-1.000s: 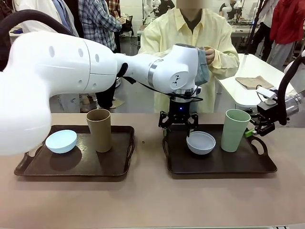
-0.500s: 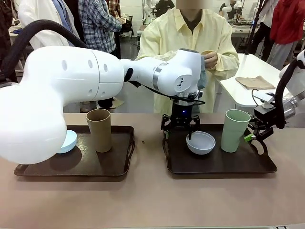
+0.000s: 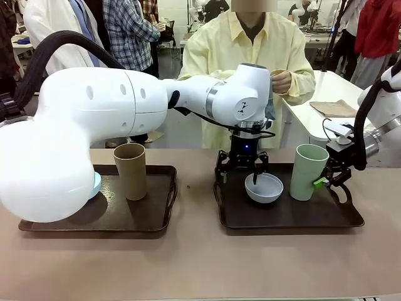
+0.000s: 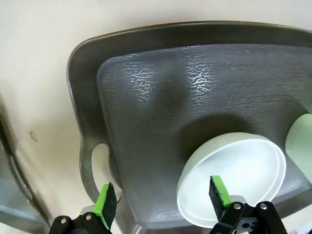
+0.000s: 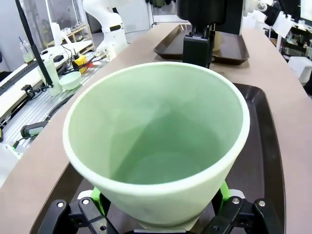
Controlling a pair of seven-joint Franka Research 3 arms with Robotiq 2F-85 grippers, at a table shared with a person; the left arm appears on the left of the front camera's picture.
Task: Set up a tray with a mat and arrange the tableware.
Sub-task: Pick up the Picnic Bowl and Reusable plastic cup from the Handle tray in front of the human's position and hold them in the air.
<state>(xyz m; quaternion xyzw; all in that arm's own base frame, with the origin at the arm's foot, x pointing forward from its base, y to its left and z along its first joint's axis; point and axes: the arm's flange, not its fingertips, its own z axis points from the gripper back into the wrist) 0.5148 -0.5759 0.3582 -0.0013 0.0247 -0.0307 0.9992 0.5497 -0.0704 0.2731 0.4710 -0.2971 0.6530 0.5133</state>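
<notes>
Two dark trays lie side by side. The left tray (image 3: pixel 116 216) holds a tan-brown cup (image 3: pixel 130 170) and a light blue bowl (image 3: pixel 96 185), mostly hidden behind my left arm. On the right tray (image 3: pixel 301 214) (image 4: pixel 146 97) stand a grey-white bowl (image 3: pixel 264 187) (image 4: pixel 234 170) and a pale green cup (image 3: pixel 309 171) (image 5: pixel 156 136). My left gripper (image 3: pixel 241 175) (image 4: pixel 163 195) hangs open at the bowl's back rim, one finger over the bowl. My right gripper (image 3: pixel 324 182) (image 5: pixel 160 204) is open with the green cup between its fingers. The person holds a grey-blue cloth (image 3: pixel 269 111), perhaps the mat.
The person stands at the table's far side, right behind the right tray. A white side table (image 3: pixel 326 122) at the back right carries a folded tan cloth (image 3: pixel 335 108). Bare tabletop (image 3: pixel 200 263) runs along the near edge and between the trays.
My left gripper has shifted slightly right and down to the grey-white bowl. My right gripper has moved left and closed in around the green cup. The person's hands moved a little right.
</notes>
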